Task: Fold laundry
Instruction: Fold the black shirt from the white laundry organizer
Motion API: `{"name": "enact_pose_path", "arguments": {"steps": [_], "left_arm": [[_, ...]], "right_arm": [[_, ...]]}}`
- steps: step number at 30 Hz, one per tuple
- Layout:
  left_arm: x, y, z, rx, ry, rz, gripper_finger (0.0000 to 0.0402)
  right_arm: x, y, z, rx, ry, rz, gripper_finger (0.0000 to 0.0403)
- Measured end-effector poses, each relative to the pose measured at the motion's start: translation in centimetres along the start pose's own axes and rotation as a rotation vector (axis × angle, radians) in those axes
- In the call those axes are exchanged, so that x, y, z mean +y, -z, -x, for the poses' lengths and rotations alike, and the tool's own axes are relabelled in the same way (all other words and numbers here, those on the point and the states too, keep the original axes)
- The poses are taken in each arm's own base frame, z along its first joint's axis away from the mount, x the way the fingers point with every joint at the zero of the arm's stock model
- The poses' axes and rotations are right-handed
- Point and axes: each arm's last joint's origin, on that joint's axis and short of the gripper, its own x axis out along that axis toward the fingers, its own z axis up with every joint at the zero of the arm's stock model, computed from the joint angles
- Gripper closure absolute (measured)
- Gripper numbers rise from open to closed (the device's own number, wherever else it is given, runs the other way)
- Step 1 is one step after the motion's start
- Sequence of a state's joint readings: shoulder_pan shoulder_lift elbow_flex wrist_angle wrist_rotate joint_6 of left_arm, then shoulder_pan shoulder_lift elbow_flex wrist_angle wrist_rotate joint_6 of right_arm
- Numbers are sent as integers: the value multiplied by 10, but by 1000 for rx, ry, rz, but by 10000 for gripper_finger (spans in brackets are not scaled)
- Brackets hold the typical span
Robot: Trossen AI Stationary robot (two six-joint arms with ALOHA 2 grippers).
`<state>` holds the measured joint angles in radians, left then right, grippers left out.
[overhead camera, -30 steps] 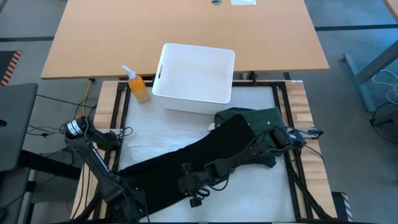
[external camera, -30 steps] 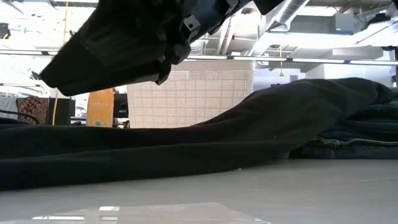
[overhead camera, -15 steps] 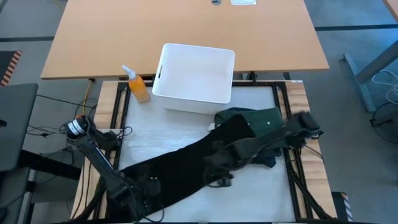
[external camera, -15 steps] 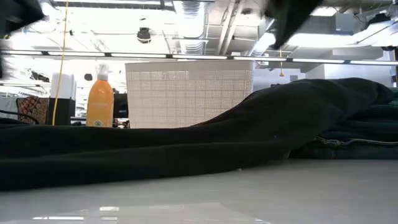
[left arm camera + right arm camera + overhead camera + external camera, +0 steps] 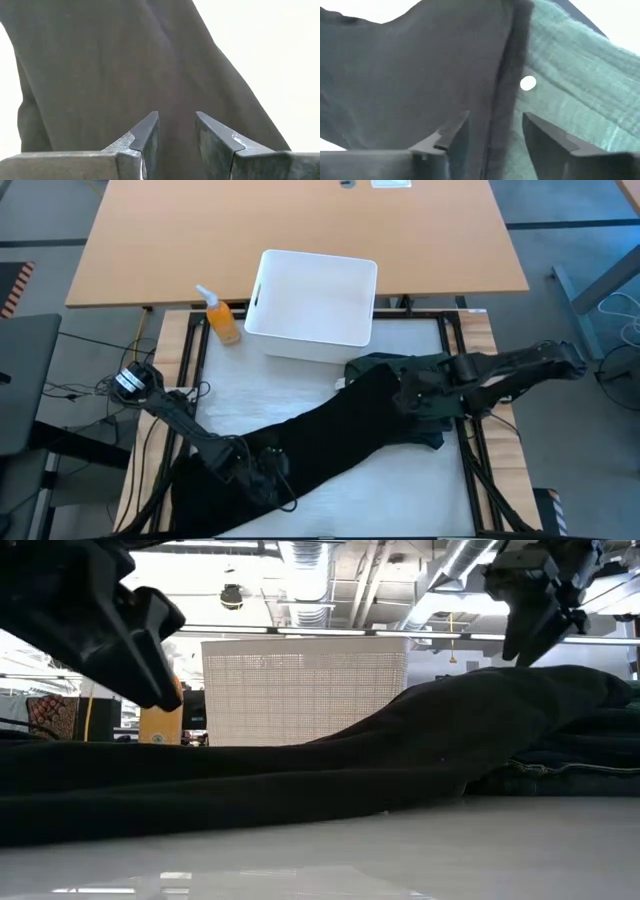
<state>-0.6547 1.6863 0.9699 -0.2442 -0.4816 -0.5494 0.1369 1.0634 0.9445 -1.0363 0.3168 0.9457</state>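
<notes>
Black garment stretched across the worktop, both arms poised over it.

The worktop (image 5: 260,405) carries the long black garment (image 5: 330,430), its far end lying on the dark green garment (image 5: 425,372). Soft and limp, it will likely sag; an edge or corner looks best to grip. The left gripper (image 5: 172,131) and right gripper (image 5: 495,131) hover with jaws parted, empty.

black garment (image 5: 330,430) | dark green garment (image 5: 425,370) | white bin (image 5: 312,302) | orange bottle (image 5: 222,320)
</notes>
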Motion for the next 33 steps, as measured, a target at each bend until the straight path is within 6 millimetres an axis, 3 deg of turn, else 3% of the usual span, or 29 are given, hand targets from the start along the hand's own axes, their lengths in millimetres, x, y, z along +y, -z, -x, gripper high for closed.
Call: {"name": "enact_pose_path", "arguments": {"steps": [8,14,20,26,33], "left_arm": [[-1,-3,0,-26,12,-5,287],[0,-3,0,-36,-5,8,287],[0,-4,0,-40,-11,11,287],[1,-4,-1,-52,-31,18,287],[1,-4,-1,-57,-39,34,287]], "right_arm": [[-16,9,2,11,-67,-25,135],[-13,19,-15,34,-66,-1,131],[-7,17,-18,17,-110,20,140],[-5,15,-18,-8,-142,26,208],[-5,13,-18,-13,-143,25,355]]}}
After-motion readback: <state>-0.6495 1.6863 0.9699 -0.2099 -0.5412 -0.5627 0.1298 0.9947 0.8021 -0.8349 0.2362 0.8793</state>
